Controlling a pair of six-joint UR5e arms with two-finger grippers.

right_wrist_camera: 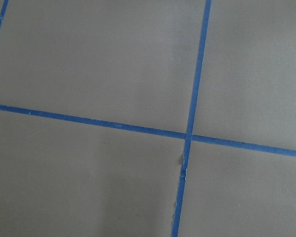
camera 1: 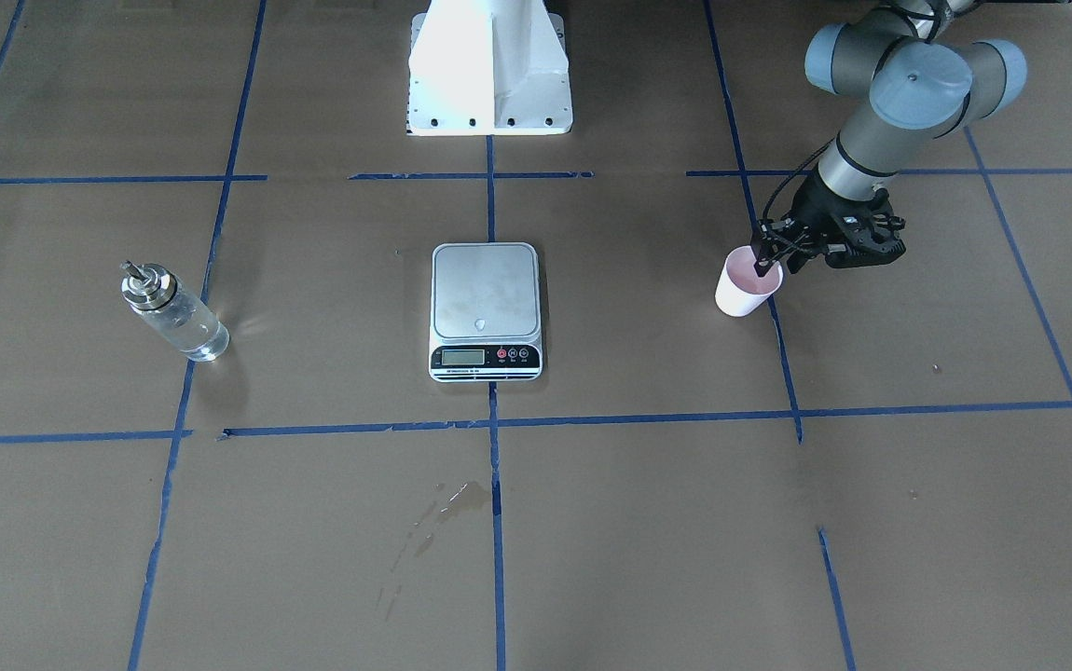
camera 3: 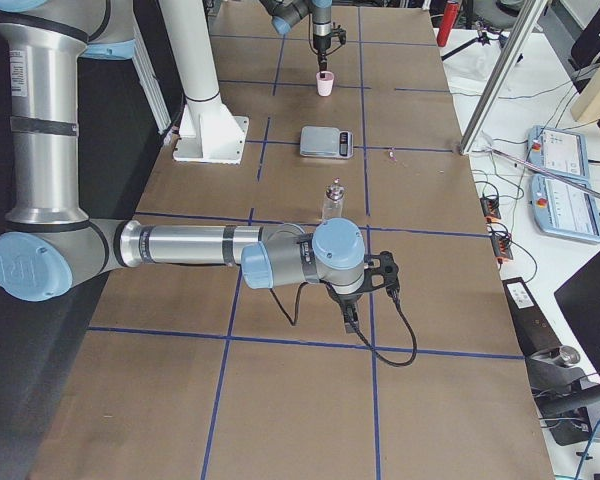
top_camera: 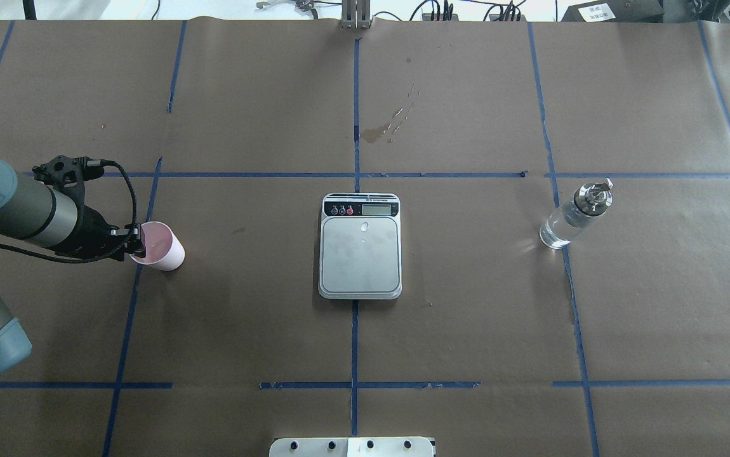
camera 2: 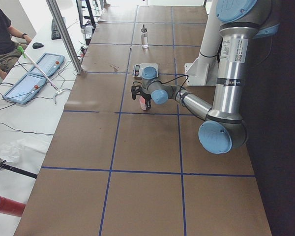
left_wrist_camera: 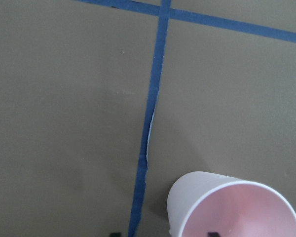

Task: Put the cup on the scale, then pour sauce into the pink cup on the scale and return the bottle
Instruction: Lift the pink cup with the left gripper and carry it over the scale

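The pink cup (top_camera: 162,249) stands upright on the brown paper on my left side, well apart from the scale (top_camera: 360,251). My left gripper (top_camera: 136,240) is open and straddles the cup's near wall. In the left wrist view one fingertip (left_wrist_camera: 213,233) shows inside the cup (left_wrist_camera: 232,207) and the other outside it. The scale's steel platform is bare. On my right side stands the glass bottle (top_camera: 569,219), silver cap on, with clear sauce inside. My right gripper (camera 3: 350,322) hangs over bare paper near the bottle (camera 3: 332,200); I cannot tell whether it is open or shut.
Blue tape lines cross the brown paper (top_camera: 466,304). A dried stain (top_camera: 390,124) lies beyond the scale. The robot's white base (camera 1: 489,70) stands behind the scale. A side table with tablets (camera 2: 37,73) and a seated person (camera 2: 2,42) lies past the table's far edge.
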